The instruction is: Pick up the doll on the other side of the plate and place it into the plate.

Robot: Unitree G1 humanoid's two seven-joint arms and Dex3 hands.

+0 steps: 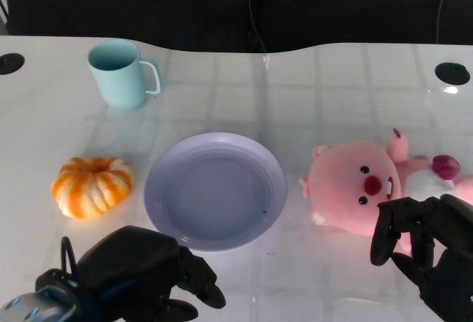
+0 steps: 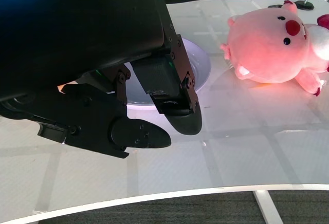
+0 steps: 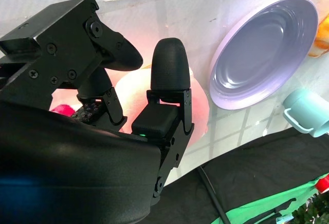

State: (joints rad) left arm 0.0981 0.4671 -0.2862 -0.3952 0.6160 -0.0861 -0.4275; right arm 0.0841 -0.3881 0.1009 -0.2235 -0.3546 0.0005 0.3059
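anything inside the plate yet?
No. The plate shows a bare lavender bowl in the head view. The pink doll lies beside it on the table, below the right hand. The left hand covers part of the plate in its wrist view.

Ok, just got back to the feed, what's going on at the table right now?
The right robot hand is nearly closed and hovering just over the near edge of the pink doll, which lies on the table to the right of the lavender plate. Nothing is gripped yet and the plate holds nothing. The left robot hand hangs idle near the plate's front rim. An orange pumpkin and a teal mug stand off to the left.
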